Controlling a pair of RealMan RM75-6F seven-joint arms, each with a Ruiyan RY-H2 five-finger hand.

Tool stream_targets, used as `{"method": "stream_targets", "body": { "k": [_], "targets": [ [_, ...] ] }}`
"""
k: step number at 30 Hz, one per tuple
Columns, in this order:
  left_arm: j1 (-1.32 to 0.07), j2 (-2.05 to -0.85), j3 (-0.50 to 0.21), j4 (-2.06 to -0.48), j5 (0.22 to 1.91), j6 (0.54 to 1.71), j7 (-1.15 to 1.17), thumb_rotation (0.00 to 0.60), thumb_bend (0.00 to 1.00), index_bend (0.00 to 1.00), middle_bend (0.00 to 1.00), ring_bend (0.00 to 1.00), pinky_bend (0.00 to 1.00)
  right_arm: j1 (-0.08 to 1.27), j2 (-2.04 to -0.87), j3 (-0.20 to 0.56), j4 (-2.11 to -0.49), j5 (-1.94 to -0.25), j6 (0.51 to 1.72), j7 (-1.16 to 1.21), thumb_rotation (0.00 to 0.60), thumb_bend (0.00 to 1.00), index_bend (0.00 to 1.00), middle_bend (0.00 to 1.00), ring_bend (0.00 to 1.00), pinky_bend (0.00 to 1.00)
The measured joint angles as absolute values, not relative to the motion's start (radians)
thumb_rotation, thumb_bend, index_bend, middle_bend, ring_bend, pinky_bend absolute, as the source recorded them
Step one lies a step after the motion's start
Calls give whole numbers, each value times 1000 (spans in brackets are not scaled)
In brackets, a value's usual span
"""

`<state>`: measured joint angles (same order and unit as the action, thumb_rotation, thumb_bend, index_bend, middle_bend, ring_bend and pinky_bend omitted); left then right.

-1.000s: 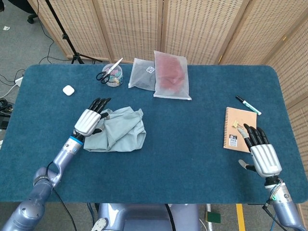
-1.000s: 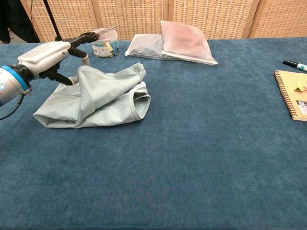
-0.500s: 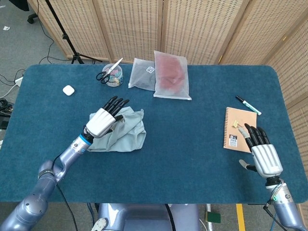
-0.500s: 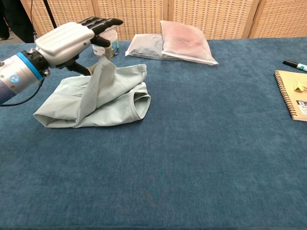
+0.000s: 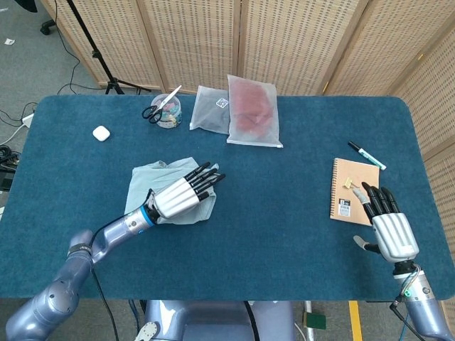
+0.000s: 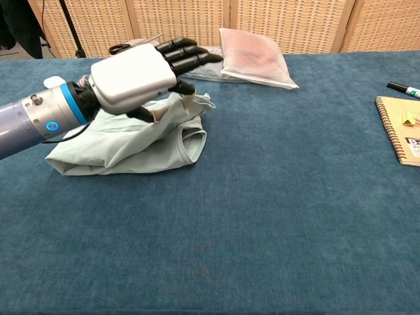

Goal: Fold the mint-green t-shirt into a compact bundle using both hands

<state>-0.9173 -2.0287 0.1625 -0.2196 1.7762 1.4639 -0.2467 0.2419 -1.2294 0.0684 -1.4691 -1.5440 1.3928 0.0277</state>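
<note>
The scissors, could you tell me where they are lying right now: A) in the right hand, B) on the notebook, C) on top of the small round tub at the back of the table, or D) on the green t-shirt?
C: in the head view the scissors rest across the top of the tub, far from the notebook, the t-shirt and the right hand.

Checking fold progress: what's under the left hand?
The left hand covers the mint-green t-shirt, holding a raised fold. The cloth beneath its palm is hidden.
</note>
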Motion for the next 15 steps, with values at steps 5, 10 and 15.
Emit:
{"method": "stream_targets", "body": {
  "k": [5, 10, 15],
  "targets": [
    [-926, -2040, 180, -227, 1794, 1450, -207, 600, 499, 740, 0, 0, 0, 242, -1227, 69, -1471, -1544, 1393, 30, 600, 131, 0, 0, 0, 0],
    [-934, -2053, 185, -226, 1799, 1430, -188, 600, 493, 741, 0, 0, 0, 241, -1225, 69, -1472, -1542, 1392, 33, 600, 131, 0, 0, 0, 0],
    [-947, -2068, 192, -219, 1807, 1411, -165, 600, 486, 741, 0, 0, 0, 243, -1224, 69, -1472, -1543, 1389, 34, 600, 131, 0, 0, 0, 0]
  ]
}}
